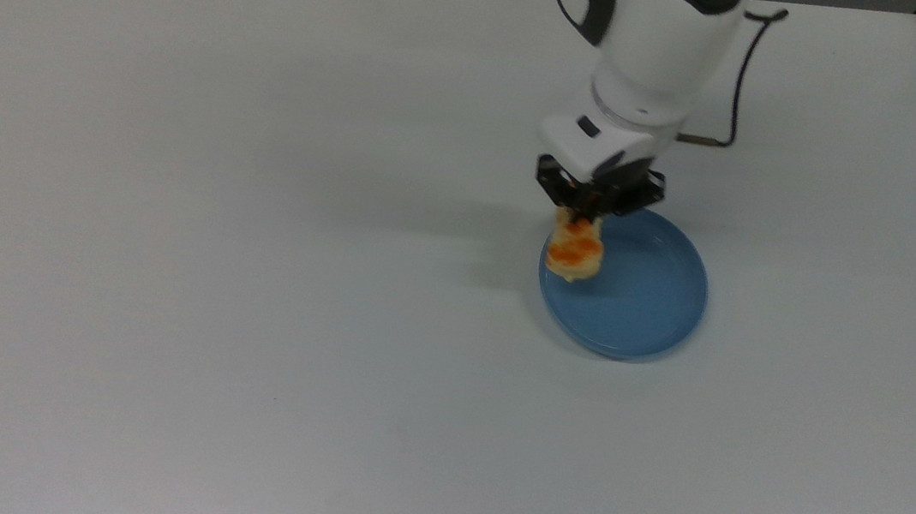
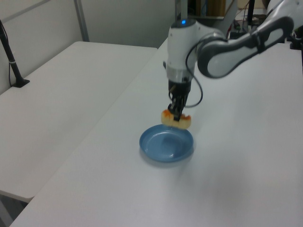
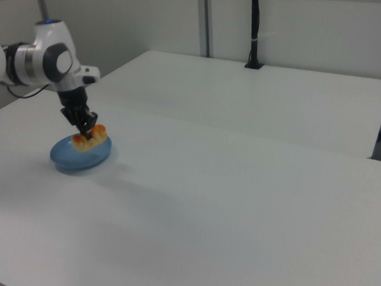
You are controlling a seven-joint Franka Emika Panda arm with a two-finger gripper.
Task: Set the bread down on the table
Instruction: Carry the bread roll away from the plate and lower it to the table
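Note:
The bread (image 1: 574, 253) (image 2: 175, 120) (image 3: 90, 135), a pale-tan roll with orange-glazed bumps, hangs in the air above the blue plate (image 1: 634, 299) (image 2: 165, 144) (image 3: 78, 157). My gripper (image 1: 589, 212) (image 2: 177, 116) (image 3: 85, 128) points straight down and is shut on the roll's upper part. In the top view the roll sits over the plate's left rim. The white table (image 1: 250, 268) (image 2: 227, 179) (image 3: 237, 218) lies beneath, and the plate holds nothing.
A second white table (image 2: 61, 104) (image 3: 259, 95) adjoins this one. A black post (image 2: 12, 61) (image 3: 254, 29) is clamped to its far edge. A black cable (image 1: 741, 82) trails from the arm's wrist.

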